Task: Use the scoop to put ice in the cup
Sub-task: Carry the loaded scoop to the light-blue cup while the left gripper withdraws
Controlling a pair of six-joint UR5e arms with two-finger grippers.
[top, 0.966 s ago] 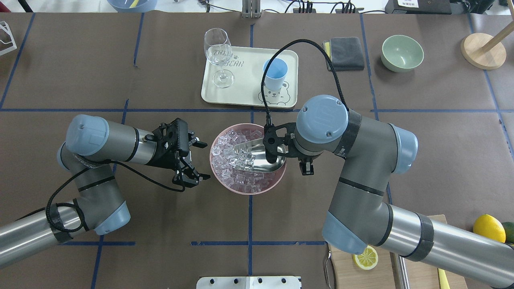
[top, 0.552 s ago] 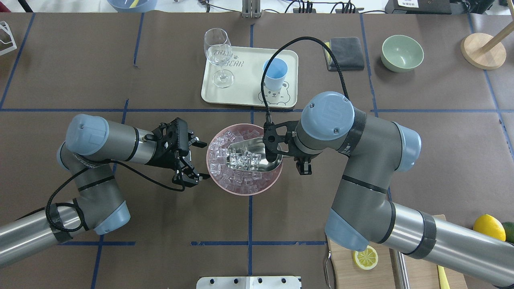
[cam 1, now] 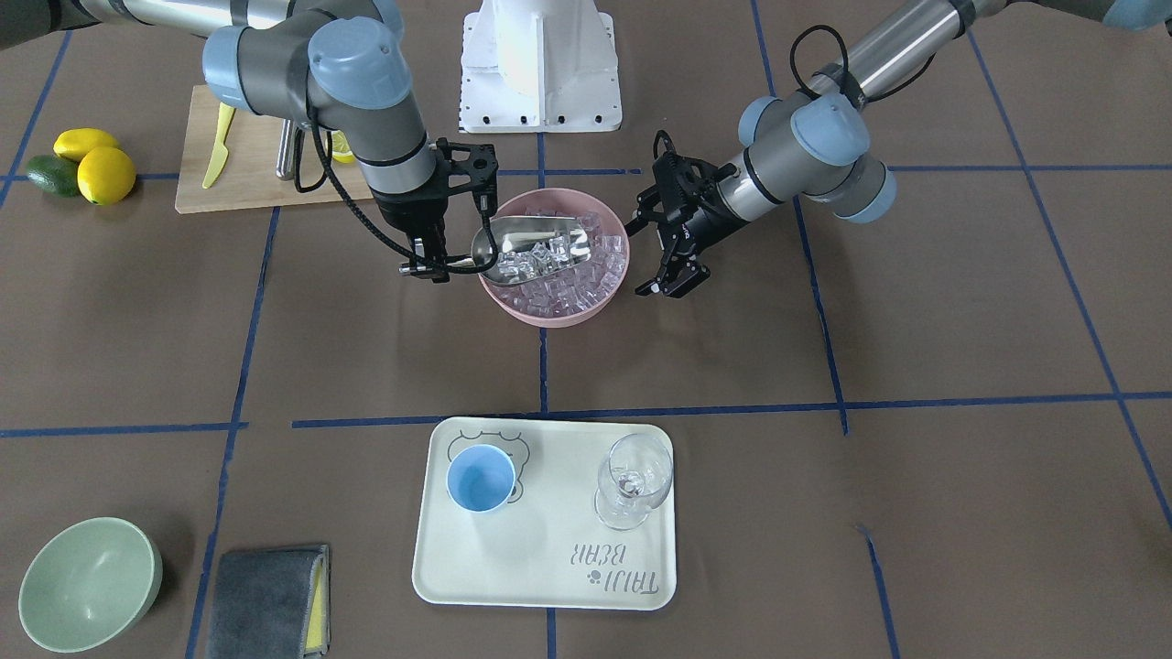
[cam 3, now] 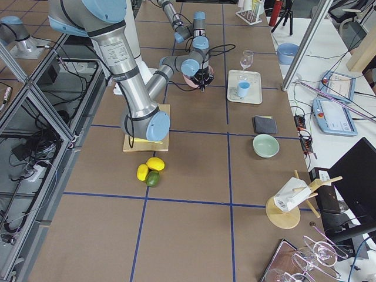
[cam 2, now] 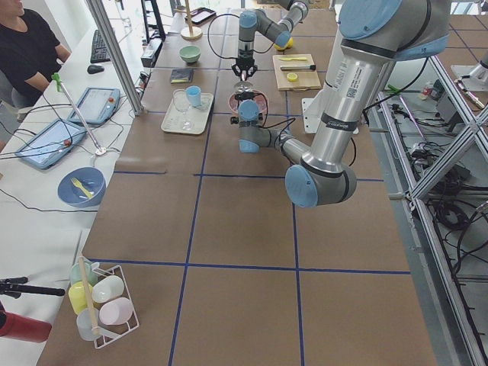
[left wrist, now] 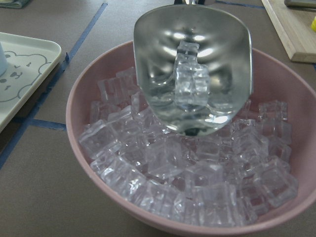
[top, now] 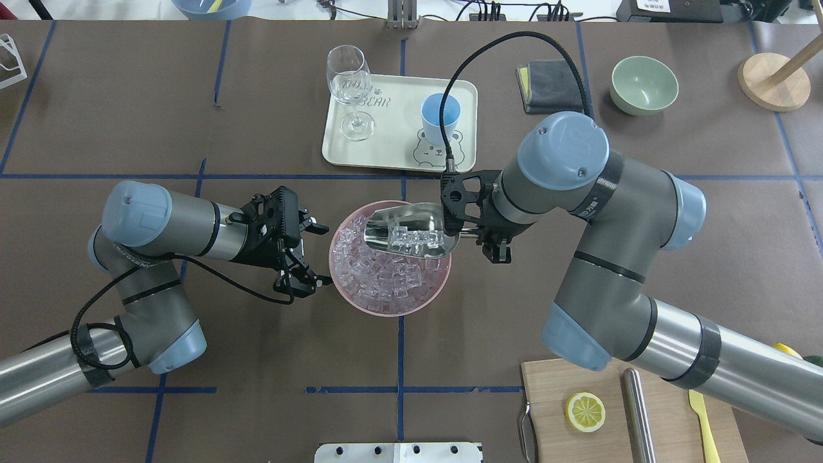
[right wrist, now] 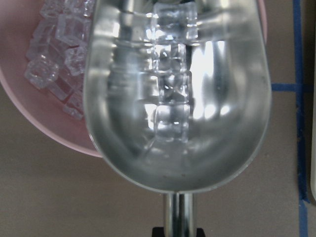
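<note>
Counts: one scoop (top: 382,226), one light-blue cup (top: 440,119), one wine glass (top: 348,83), one cream tray (top: 392,148), one pink bowl (cam 1: 549,316), one pale green bowl (top: 643,83). The ice (top: 386,283) cubes are too many to count: most are heaped in the pink bowl, and a short row lies in the scoop's trough. I read that row as roughly five, but the exact number is not readable.

Right claw (top: 488,241): clamped on the scoop's thin handle, at the bowl's right rim. The trough is roughly level and raised above the heap, over the half of the bowl nearer the tray. Its open mouth points toward my left side. The cubes in it sit along the middle of the trough, just ahead of this claw.

Left claw (top: 321,253): fingers spread wide and gripping nothing. It sits just beside the bowl's left rim, and I cannot tell whether it touches.

The cup stands upright on the tray, on the bear print, beyond the bowl. It is apart from both claws and nearer the right one. The wine glass stands at the tray's other end. The tray and both bowls rest on the desk (top: 257,360).
</note>
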